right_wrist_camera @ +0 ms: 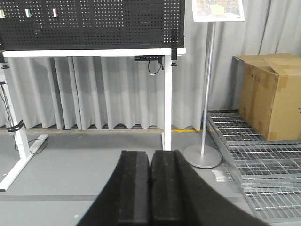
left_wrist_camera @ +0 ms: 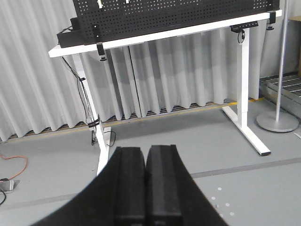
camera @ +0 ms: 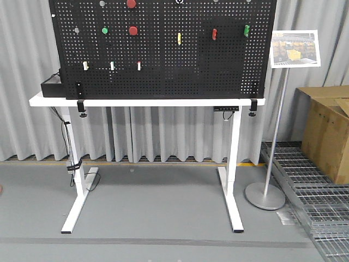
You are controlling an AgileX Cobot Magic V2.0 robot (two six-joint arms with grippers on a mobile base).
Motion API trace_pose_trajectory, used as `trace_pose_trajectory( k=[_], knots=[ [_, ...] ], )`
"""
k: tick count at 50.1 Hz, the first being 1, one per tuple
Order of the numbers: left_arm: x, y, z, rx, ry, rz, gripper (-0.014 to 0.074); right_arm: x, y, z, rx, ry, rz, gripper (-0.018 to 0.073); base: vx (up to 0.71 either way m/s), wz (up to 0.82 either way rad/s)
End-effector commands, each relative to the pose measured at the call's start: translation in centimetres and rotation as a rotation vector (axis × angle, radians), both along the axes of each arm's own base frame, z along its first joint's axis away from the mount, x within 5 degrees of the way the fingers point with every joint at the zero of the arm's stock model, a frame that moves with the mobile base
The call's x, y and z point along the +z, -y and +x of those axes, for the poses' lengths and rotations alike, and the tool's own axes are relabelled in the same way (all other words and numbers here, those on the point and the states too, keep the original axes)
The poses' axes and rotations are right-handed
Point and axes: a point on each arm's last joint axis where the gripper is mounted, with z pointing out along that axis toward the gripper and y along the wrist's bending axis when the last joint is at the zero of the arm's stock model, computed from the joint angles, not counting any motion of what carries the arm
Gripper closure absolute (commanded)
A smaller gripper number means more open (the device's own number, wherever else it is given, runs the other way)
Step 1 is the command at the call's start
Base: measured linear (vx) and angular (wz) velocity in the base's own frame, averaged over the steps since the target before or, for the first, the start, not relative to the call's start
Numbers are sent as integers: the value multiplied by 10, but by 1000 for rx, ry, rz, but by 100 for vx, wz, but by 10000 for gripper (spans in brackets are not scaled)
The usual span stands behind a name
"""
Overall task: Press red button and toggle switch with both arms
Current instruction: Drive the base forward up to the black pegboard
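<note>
Red button (camera: 133, 30) round, domed, on perforated black pegboard (camera: 163, 65) clamped upright to white desk (camera: 49, 100). Toggle switch (camera: 179, 1) at board's top edge, mostly cropped. Sign stand (camera: 272, 136), cardboard box (camera: 327, 131), steel grating (camera: 322, 191) to one side. Left claw (left_wrist_camera: 146, 188) and right claw (right_wrist_camera: 150, 188) pressed together, well apart from board.

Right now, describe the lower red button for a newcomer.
On the black pegboard atop the white table, look upper left: the red button sits just right of a green button. It is round, unlike the narrow red piece farther right, and below the other red button at the top edge.
</note>
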Motion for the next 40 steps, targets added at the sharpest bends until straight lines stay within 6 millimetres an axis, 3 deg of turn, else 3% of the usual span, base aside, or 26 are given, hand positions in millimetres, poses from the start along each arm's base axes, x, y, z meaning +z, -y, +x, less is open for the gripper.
trace_pose_trajectory(
  k=[1, 40],
  knots=[
    [-3, 0, 0, 6, 66, -19, 594, 4, 0, -1, 5, 86, -6, 559, 1, -1],
    [-3, 0, 0, 6, 66, -19, 594, 4, 0, -1, 5, 86, -6, 559, 2, 0]
  ],
)
